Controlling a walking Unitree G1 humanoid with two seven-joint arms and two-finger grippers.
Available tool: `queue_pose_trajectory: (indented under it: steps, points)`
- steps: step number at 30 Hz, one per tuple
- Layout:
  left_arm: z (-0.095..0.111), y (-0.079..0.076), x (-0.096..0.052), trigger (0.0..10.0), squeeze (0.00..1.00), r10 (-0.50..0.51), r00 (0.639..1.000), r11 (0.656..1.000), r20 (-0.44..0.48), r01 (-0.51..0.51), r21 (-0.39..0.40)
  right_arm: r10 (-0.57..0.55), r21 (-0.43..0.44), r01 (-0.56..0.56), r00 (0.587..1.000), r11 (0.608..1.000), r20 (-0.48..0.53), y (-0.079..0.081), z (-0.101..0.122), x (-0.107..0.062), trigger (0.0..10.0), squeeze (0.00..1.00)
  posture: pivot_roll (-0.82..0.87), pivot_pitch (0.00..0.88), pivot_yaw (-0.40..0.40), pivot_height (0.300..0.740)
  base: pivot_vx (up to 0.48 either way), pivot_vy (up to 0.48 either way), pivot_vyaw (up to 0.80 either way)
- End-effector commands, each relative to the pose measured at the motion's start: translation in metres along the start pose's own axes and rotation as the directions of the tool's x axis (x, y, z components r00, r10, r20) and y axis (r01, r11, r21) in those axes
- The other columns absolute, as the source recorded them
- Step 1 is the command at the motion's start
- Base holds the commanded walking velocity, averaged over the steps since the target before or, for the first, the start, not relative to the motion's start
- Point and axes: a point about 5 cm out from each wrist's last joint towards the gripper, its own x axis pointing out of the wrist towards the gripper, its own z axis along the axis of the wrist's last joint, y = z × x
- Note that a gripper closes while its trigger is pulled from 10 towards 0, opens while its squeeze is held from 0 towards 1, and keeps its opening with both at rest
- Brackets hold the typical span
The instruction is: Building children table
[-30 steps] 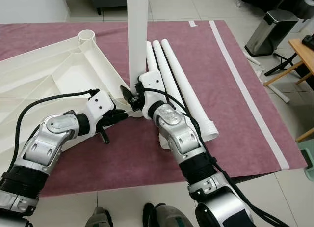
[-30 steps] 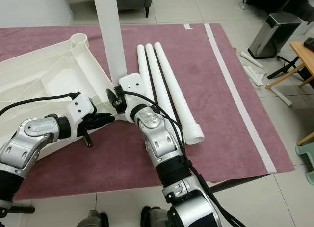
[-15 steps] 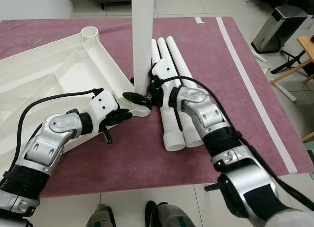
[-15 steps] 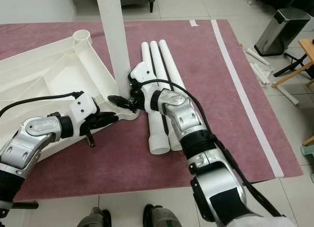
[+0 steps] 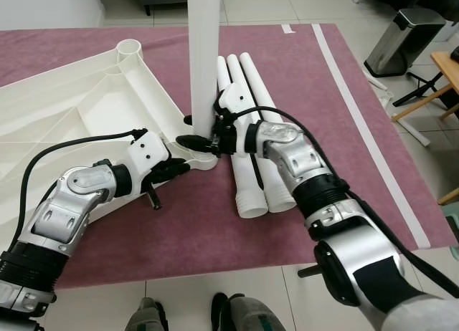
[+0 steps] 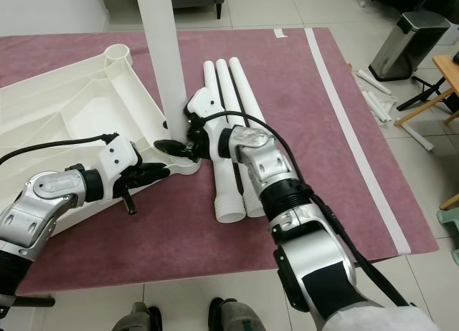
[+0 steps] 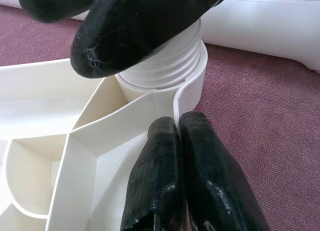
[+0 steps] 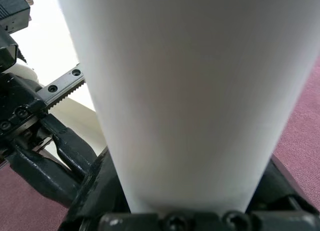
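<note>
The room is bright with soft, even light. Shadows are small and faint under the arms on the purple rug [image 5: 344,94]. The head pictures are sharp. Up close, the white pole [image 8: 165,91] looks blurry, and the black fingers [image 7: 165,186] shine a little.

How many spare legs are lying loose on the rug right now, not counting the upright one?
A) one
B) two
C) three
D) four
C: three white legs lie side by side on the maroon rug, just right of the upright leg that the right gripper holds at the corner socket of the upturned tabletop.
</note>
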Motion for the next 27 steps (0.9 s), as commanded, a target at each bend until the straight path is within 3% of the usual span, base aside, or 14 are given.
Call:
queue_pose_trajectory:
  steps: [1,3,6,8,10,12,14,16,17,19,20,22,23,27]
  points:
    - [-0.011,-0.037,0.012,0.0,0.00,-0.247,0.969,0.967,0.016,0.247,-0.056,-0.217,0.039,0.220,0.974,0.975,-0.068,-0.013,-0.011,-0.005,0.0,0.00,0.11,0.191,-0.023,0.740,0.000,0.000,0.00]
    - [-0.011,-0.037,0.013,0.0,0.00,-0.249,0.968,0.967,0.017,0.249,-0.056,-0.302,0.084,0.310,0.948,0.947,-0.098,-0.011,-0.017,-0.003,0.0,0.00,0.11,0.190,-0.024,0.740,0.000,0.000,0.00]
    - [-0.011,-0.038,0.014,0.0,0.00,-0.256,0.967,0.965,0.020,0.256,-0.056,-0.527,0.169,0.559,0.826,0.812,-0.201,0.005,-0.034,0.002,0.0,0.00,0.11,0.190,-0.023,0.740,0.000,0.000,0.00]
    - [-0.011,-0.038,0.014,0.0,0.00,-0.256,0.967,0.965,0.020,0.256,-0.056,-0.527,0.169,0.559,0.826,0.812,-0.201,0.005,-0.034,0.002,0.0,0.00,0.11,0.190,-0.023,0.740,0.000,0.000,0.00]
    - [-0.011,-0.039,0.015,0.0,0.00,-0.261,0.965,0.964,0.021,0.261,-0.056,-0.608,0.221,0.660,0.749,0.718,-0.262,0.021,-0.042,0.005,0.0,0.00,0.10,0.187,-0.022,0.740,0.000,0.000,0.00]
    - [-0.011,-0.039,0.015,0.0,0.00,-0.261,0.965,0.964,0.021,0.261,-0.056,-0.608,0.221,0.660,0.749,0.718,-0.262,0.021,-0.042,0.005,0.0,0.00,0.10,0.187,-0.022,0.740,0.000,0.000,0.00]
    - [-0.011,-0.039,0.015,0.0,0.00,-0.264,0.964,0.963,0.023,0.265,-0.055,-0.653,0.250,0.718,0.696,0.650,-0.299,0.032,-0.045,0.010,0.0,0.00,0.10,0.185,-0.022,0.740,0.000,0.000,0.00]
    - [-0.011,-0.039,0.016,0.0,0.00,-0.265,0.964,0.962,0.024,0.266,-0.054,-0.657,0.263,0.721,0.693,0.641,-0.296,0.036,-0.044,0.012,0.0,0.00,0.10,0.184,-0.023,0.740,0.000,0.000,0.00]
    - [-0.011,-0.039,0.016,0.0,0.00,-0.265,0.964,0.963,0.024,0.266,-0.054,-0.653,0.260,0.707,0.707,0.657,-0.271,0.038,-0.040,0.014,1.4,0.00,0.10,0.182,-0.024,0.740,0.000,0.000,0.00]
    - [-0.011,-0.039,0.016,0.0,0.00,-0.265,0.964,0.963,0.024,0.266,-0.054,-0.653,0.260,0.707,0.707,0.657,-0.271,0.038,-0.040,0.014,1.4,0.00,0.10,0.182,-0.024,0.740,0.000,0.000,0.00]
    - [-0.011,-0.039,0.015,0.0,0.00,-0.264,0.964,0.963,0.023,0.265,-0.054,-0.649,0.251,0.692,0.722,0.677,-0.240,0.038,-0.036,0.015,10.0,0.00,0.11,0.182,-0.024,0.740,0.000,0.000,0.00]
    - [-0.011,-0.039,0.015,0.0,0.00,-0.263,0.965,0.963,0.022,0.264,-0.055,-0.642,0.233,0.671,0.741,0.704,-0.196,0.037,-0.030,0.014,10.0,0.00,0.10,0.182,-0.024,0.740,0.000,0.000,0.00]
    - [-0.012,-0.038,0.014,0.0,0.00,-0.262,0.965,0.963,0.021,0.263,-0.056,-0.625,0.213,0.640,0.767,0.738,-0.144,0.035,-0.024,0.012,10.0,1.00,0.10,0.182,-0.024,0.740,0.000,0.000,0.00]
    - [-0.012,-0.038,0.014,0.0,0.00,-0.262,0.965,0.963,0.021,0.263,-0.056,-0.625,0.213,0.640,0.767,0.738,-0.144,0.035,-0.024,0.012,10.0,1.00,0.10,0.182,-0.024,0.740,0.000,0.000,0.00]
